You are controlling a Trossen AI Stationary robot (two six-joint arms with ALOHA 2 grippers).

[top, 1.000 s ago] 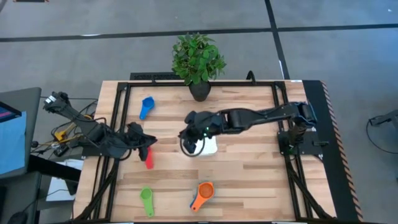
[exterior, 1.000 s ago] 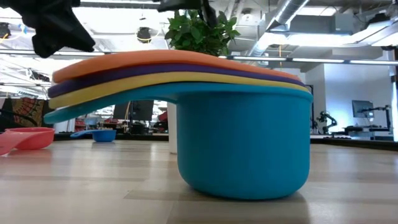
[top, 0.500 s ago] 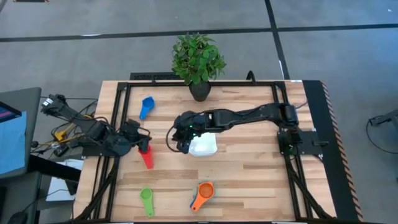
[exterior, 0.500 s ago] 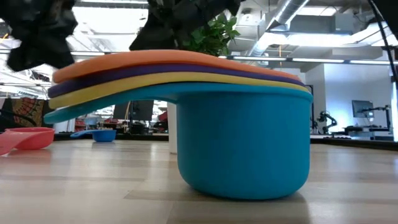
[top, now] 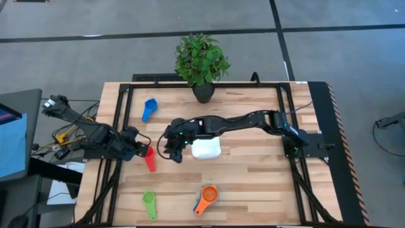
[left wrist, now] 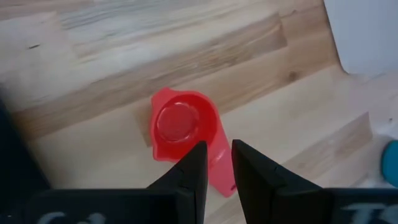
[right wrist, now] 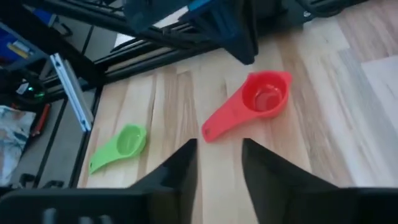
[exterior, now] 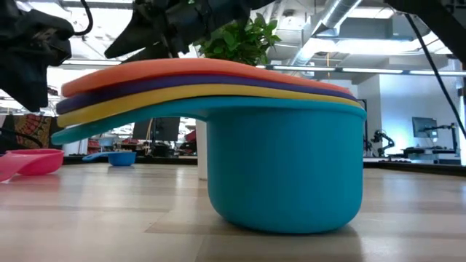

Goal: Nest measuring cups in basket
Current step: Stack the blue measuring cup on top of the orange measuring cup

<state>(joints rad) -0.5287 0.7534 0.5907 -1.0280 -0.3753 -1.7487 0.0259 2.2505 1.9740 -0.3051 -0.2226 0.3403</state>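
A red cup [top: 150, 159] lies on the table left of the white basket [top: 206, 149], bowl up, with its handle toward the near edge. My left gripper [left wrist: 219, 155] hangs over its handle with only a narrow gap between the fingers. My right gripper [right wrist: 217, 155] is open and empty, between the basket and the red cup [right wrist: 267, 96]. A blue cup [top: 149, 107] lies far left and a green cup [top: 149, 204] near left. The teal cup [exterior: 284, 167] holds the yellow, purple and orange cups; this stack [top: 205, 197] stands near the front edge. My left gripper stands with its fingertips well above the red cup's handle [left wrist: 221, 175], coming from above. They do not touch it. The cup rests on the table.
A potted plant [top: 202, 63] stands at the far edge, behind the basket. The basket's corner shows in the left wrist view [left wrist: 367, 31]. Bare wood lies to the right of the basket [top: 266, 171]. A black frame runs along the table's sides.
My right gripper has moved from above the basket toward the table's left edge and now stands close to the red cup. My left gripper has drawn back a little toward the left edge. The red cup has stayed in about the same place.
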